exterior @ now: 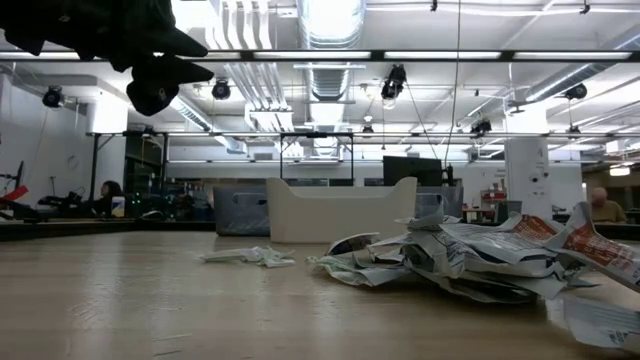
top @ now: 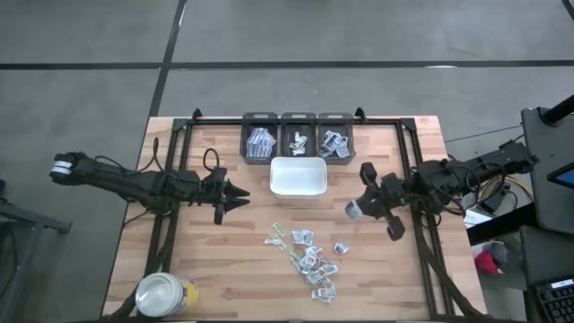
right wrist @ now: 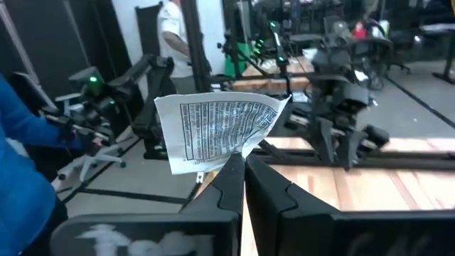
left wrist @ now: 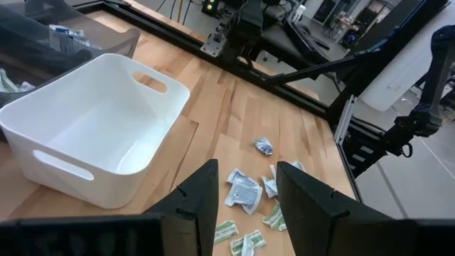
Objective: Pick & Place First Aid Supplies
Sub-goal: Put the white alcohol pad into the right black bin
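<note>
The first aid supplies lie as a loose pile of small white packets on the wooden table, near the middle front; the low view shows the pile too. One white printed packet is up in the air, with my right gripper shut on it, right of the white tray. Left of the tray my left gripper hovers open and holds nothing. Its fingers point toward the pile and the tray. My right gripper pinches the packet's lower edge between its two fingertips. The fingers lie about level and come from the table's right side. The packet stands up above the fingertips, a little crumpled, lifted clear of the table.
Three dark bins holding packets stand in a row behind the tray at the far edge. A round white-lidded yellow jar sits at the near left corner. A black frame borders the table's sides. A person in blue shows beyond the table.
</note>
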Available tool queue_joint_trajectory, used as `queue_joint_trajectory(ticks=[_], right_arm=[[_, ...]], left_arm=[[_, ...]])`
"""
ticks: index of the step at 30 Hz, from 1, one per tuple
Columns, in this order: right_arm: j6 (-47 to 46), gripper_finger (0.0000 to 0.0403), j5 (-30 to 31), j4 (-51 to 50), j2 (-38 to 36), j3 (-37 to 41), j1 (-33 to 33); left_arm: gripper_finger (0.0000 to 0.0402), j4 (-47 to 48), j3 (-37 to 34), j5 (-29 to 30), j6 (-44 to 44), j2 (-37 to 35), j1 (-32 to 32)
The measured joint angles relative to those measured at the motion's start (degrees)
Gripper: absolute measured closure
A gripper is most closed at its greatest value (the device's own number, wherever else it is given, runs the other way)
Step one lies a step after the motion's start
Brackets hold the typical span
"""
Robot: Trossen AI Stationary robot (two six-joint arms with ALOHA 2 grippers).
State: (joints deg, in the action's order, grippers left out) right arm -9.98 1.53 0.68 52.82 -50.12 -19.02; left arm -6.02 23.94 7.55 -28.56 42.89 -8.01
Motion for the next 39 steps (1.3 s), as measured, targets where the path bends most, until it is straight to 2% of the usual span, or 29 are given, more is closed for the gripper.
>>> queue_joint_trajectory(ticks=[2, 5, 8, 11, 17, 25, 31, 39], right_arm=[[-1.91, 0.0394, 1.27, -0.34, 0.36, 0.63, 1.12], [-5.88, 0.0394, 9.26, -2.96, 1.77, 0.96, 3.47], [-6.88, 0.0394, 15.57, -11.45, 3.35, 0.25, 7.47], [-8.77, 0.0394, 17.85, -20.73, 5.48, -2.07, 13.27], [-6.24, 0.0394, 14.45, -36.50, 11.34, -9.64, 26.56], [7.82, 0.0394, 6.79, -49.21, 23.71, -22.36, 40.81], [18.48, 0.0394, 4.23, -56.30, 34.75, -31.79, 47.20], [26.16, 0.0394, 4.16, -65.73, 48.74, -39.57, 52.02]], left_arm=[[0.0266, -0.44, 0.00, 0.00, 0.02, 0.12, 0.00], [0.0266, -0.75, 0.00, 0.00, 0.02, 0.15, 0.00], [0.0266, -1.05, 0.00, 0.01, 0.17, 0.15, 0.00], [0.0266, -1.18, 0.00, 0.02, 0.69, 0.15, 0.00], [0.0266, -1.05, 0.00, 1.81, 2.58, 0.15, 0.02], [0.0266, -1.02, 0.00, 7.09, 1.95, 0.18, 0.02], [0.0266, -1.07, 0.00, 7.98, 2.51, 0.06, 0.02], [0.0266, -1.10, 0.00, 10.11, 5.17, -1.86, 0.07]])
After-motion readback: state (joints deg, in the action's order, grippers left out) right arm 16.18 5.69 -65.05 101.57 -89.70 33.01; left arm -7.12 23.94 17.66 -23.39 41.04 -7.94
